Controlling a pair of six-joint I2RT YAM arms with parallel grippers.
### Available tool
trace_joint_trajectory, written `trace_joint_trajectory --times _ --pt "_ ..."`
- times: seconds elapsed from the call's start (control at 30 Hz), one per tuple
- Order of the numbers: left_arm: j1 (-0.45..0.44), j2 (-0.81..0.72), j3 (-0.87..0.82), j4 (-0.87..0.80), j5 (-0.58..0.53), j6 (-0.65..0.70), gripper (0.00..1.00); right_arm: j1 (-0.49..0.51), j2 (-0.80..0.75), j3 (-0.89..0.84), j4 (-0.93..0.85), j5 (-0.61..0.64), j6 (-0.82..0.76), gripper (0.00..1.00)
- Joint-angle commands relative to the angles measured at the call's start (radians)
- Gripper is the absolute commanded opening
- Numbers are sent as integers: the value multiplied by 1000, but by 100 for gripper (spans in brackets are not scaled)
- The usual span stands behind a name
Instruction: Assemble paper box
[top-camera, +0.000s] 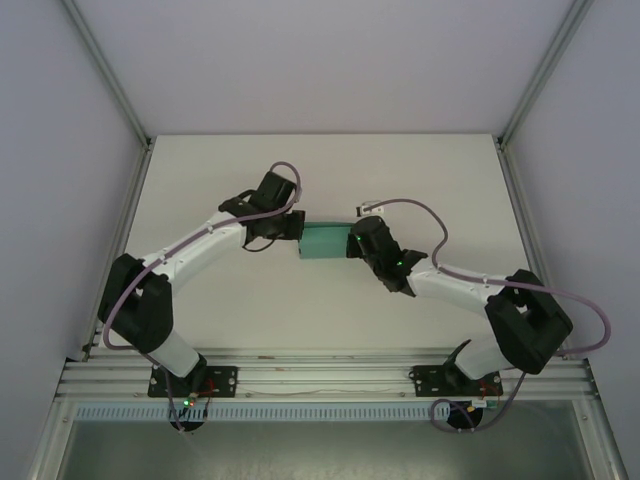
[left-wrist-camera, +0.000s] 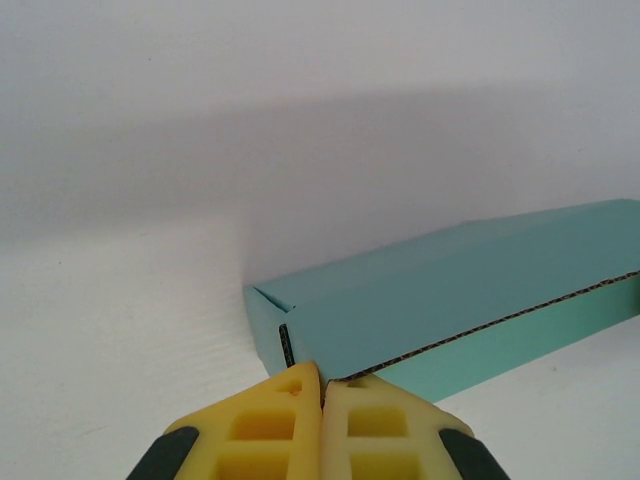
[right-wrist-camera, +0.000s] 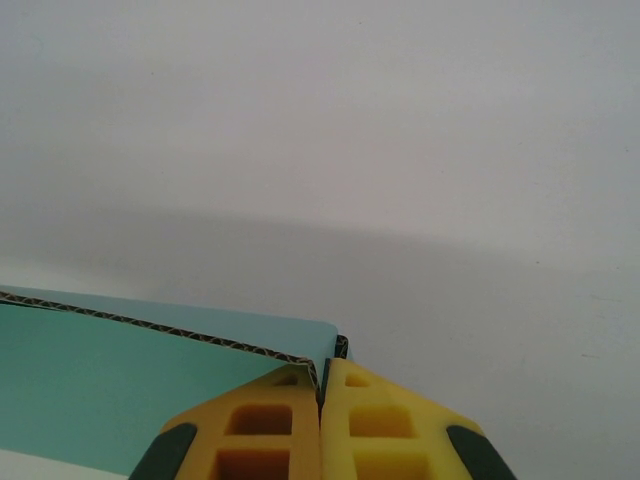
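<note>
Item: paper box (top-camera: 325, 243), teal-green thin card, folded to a long low rectangular form, held up above the white table (top-camera: 330, 170). Location: directly between the two grippers, one short end at each, seen from above. Left gripper (top-camera: 296, 232): set at the box's left end, arm reaching in from the near left. At the left wrist, the gripper (left-wrist-camera: 322, 385) has its yellow fingers (left-wrist-camera: 270, 430) pressed together with a hairline seam between them; the box (left-wrist-camera: 450, 290) runs ahead and off to the right of the tips, its near corner just left of the seam, and a raw corrugated cut edge runs along the side straight into the seam, so the tips pinch that card edge. Right gripper (top-camera: 352, 245): set at the box's right end, arm reaching in from the near right. At the right wrist, the gripper (right-wrist-camera: 321, 380) likewise has its yellow fingers (right-wrist-camera: 370, 420) closed tight; the box (right-wrist-camera: 120, 390) lies ahead and to the left of the tips, its corrugated edge ending at the seam, nipped there. Bare white table beyond both sets of fingertips.
</note>
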Motion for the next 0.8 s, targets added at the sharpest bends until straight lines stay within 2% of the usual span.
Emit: trace_joint_trajectory --times 0.0,0.13,0.27,0.47,0.67,0.77 --pt "-19 12 -76 -10 43 -9 0 24 36 -61 -157 -38 4 0" --pt "-46 -12 -170 55 -23 79 0 33 19 -152 -13 -55 -63 0" --pt "-67 -18 -259 144 -33 98 0 39 35 -231 129 -68 -128 0" --pt "-77 -2 -315 205 -66 68 0 39 55 -256 170 -57 -115 4" --pt "-77 -17 -336 223 -77 66 0 36 -39 -184 63 -23 -29 20" --pt "-77 -18 -315 209 -65 71 0 21 -107 -126 -23 -28 -21 39"
